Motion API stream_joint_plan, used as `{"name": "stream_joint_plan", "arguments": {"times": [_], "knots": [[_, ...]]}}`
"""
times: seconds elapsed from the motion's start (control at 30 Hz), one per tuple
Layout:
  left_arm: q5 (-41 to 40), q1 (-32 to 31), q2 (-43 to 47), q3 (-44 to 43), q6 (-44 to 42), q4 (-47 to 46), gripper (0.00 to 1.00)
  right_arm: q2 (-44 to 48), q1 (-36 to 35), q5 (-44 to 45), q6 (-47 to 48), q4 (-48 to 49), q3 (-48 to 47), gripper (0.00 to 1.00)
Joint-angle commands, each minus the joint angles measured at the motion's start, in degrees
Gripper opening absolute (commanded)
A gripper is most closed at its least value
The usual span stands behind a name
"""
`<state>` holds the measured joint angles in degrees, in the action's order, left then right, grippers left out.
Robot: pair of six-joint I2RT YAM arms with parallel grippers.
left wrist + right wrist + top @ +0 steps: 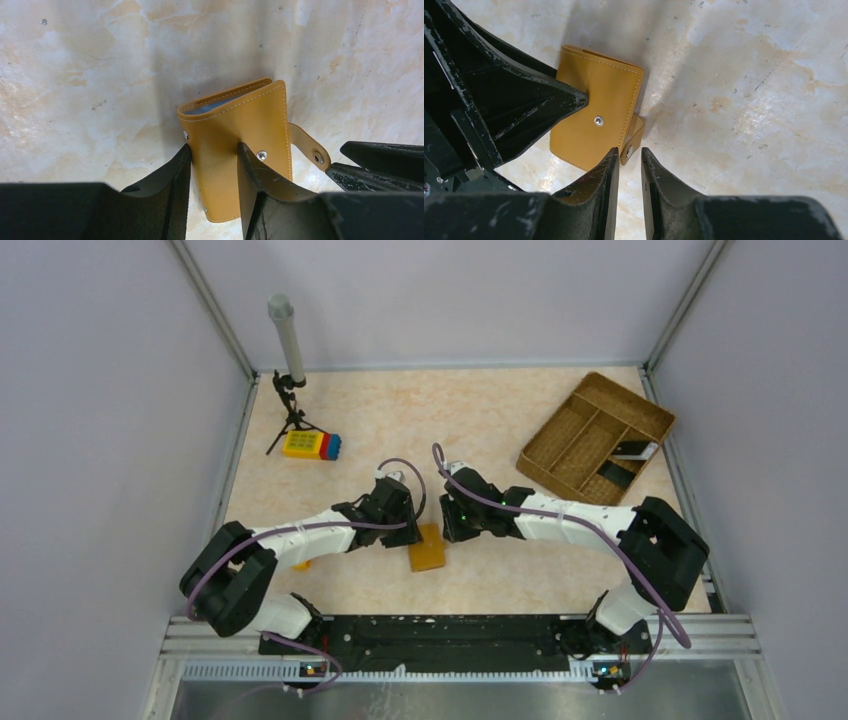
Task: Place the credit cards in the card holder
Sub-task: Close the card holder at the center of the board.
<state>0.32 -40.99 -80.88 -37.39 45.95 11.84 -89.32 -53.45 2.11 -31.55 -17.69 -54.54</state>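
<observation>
The card holder (428,550), an orange-tan leather wallet, lies folded on the table between both grippers. In the left wrist view bluish clear plastic shows inside its far opening. My left gripper (214,150) is open: one finger stands at the holder's (260,120) left edge, the other rests on its top face. My right gripper (629,152) has its jaws a narrow gap apart, with the holder's (594,90) snap strap (631,140) at the fingertips. Two dark cards (632,450) lie in the woven tray.
A brown woven compartment tray (560,435) stands at the back right. A yellow-red-blue toy block (312,445) and a small tripod with a grey tube (288,360) stand at the back left. Both arms meet at the table's middle.
</observation>
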Motion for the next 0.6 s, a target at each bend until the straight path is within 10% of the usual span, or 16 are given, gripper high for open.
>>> {"name": "stream_joint_plan", "arguments": {"times": [0.0,0.57], "knots": [[-4.0,-0.4,-2.6,1.2,-1.8,6.3,0.37,2.2,0.0,-1.2,0.2,-0.5,-2.3,0.23],[-4.0,-0.4,-2.9,1.1,-1.9,6.3,0.36,0.5,-0.7,-1.4,0.1,-0.3,-3.3,0.17]]}}
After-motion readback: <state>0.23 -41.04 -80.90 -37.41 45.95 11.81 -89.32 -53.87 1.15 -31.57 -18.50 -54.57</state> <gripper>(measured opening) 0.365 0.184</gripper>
